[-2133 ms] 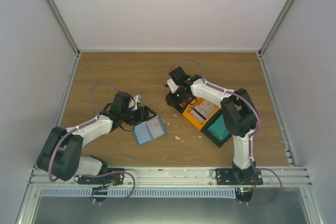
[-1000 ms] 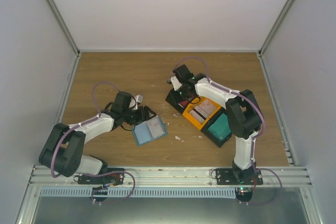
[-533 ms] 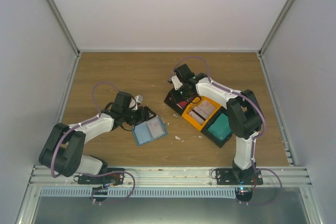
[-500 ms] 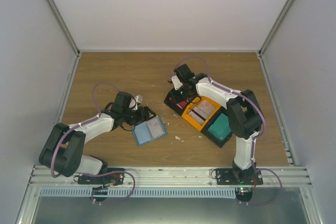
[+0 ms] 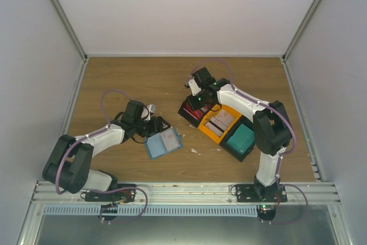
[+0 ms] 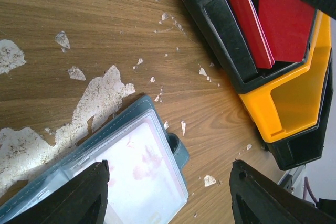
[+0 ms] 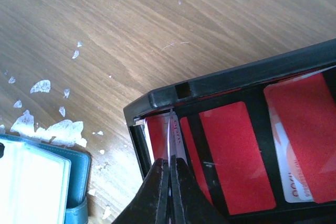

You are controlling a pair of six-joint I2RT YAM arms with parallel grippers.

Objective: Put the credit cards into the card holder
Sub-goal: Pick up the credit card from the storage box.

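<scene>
The teal card holder (image 5: 163,143) lies open on the wood, a pinkish-white card under its clear window (image 6: 126,174). My left gripper (image 5: 157,124) hovers open just above its far edge, one finger over the holder and one over bare wood (image 6: 168,165). Red credit cards (image 7: 226,150) lie in a black bin (image 7: 236,80). My right gripper (image 7: 169,161) is shut on the edge of a thin red credit card (image 7: 170,129) that stands edge-on at the bin's left end (image 5: 193,102).
An orange bin (image 5: 221,121) with pale cards adjoins the black bin (image 5: 184,112), then a further black bin holding a green-teal block (image 5: 239,139). White scraps (image 6: 100,95) are scattered on the wood around the holder. Walls enclose the table on three sides.
My right gripper's jaws have closed onto a red card in the black bin, and the right arm's elbow has swung right. The left arm has not moved.
</scene>
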